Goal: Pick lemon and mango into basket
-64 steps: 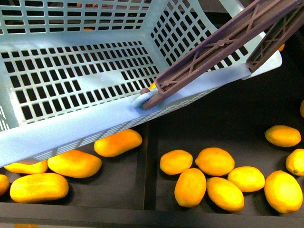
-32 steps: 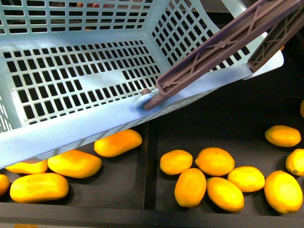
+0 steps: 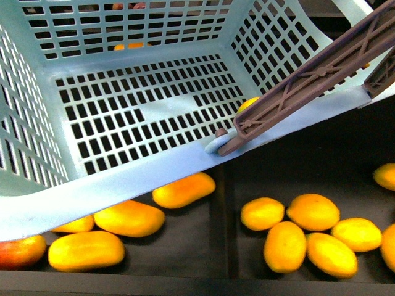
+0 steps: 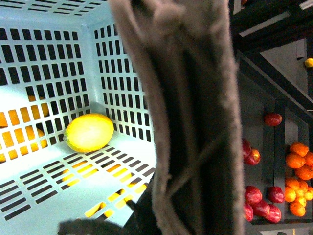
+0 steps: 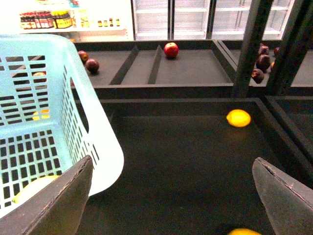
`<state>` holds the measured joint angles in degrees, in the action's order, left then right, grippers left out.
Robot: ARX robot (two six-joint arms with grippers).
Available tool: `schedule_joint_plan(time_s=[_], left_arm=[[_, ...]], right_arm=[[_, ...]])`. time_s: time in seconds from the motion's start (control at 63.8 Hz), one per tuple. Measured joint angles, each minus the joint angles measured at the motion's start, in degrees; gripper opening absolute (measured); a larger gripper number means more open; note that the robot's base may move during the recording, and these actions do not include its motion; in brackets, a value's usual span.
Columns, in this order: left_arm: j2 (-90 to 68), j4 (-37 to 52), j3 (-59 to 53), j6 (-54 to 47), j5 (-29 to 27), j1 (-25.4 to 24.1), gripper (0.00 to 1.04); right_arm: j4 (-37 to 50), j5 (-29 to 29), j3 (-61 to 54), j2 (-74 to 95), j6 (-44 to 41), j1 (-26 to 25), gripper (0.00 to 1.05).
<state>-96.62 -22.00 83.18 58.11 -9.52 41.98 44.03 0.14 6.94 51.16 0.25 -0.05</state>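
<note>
Lemon (image 4: pixel 89 132) in basket (image 3: pixel 123 185); right hand (image 5: pixel 173 196), spread and empty, should close across a mango (image 3: pixel 86 251)'s width; left hand's state can't be told.

Basket (image 3: pixel 123 182) light teal, slotted grid pattern. Handle (image 3: pixel 308 80) brown. Lemon (image 4: pixel 89 132) plain yellow. Mangoes (image 3: pixel 86 250) yellow shading orange. Tray (image 3: pixel 308 172) black. My right gripper (image 5: pixel 172 159) dark grey.

Red apple (image 5: pixel 171 49) on back tray (image 5: pixel 195 68); oranges (image 4: pixel 295 160) near red fruits (image 4: pixel 254 194).
</note>
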Motion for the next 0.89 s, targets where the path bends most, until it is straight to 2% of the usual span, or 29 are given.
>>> schedule_joint_plan(time_s=[0.721, 0.846, 0.893], left_arm=[[0.1, 0.0, -0.1, -0.3, -0.7, -0.4, 0.05], [0.2, 0.0, -0.1, -0.3, -2.2, -1.5, 0.05], [0.2, 0.0, -0.1, -0.8, -2.9, -1.6, 0.05]], right_arm=[[-0.1, -0.2, -0.2, 0.0, 0.0, 0.0, 0.96], [-0.1, -0.8, -0.2, 0.0, -0.1, 0.2, 0.96], [-2.3, 1.3, 0.4, -0.1, 1.0, 0.5, 0.96]])
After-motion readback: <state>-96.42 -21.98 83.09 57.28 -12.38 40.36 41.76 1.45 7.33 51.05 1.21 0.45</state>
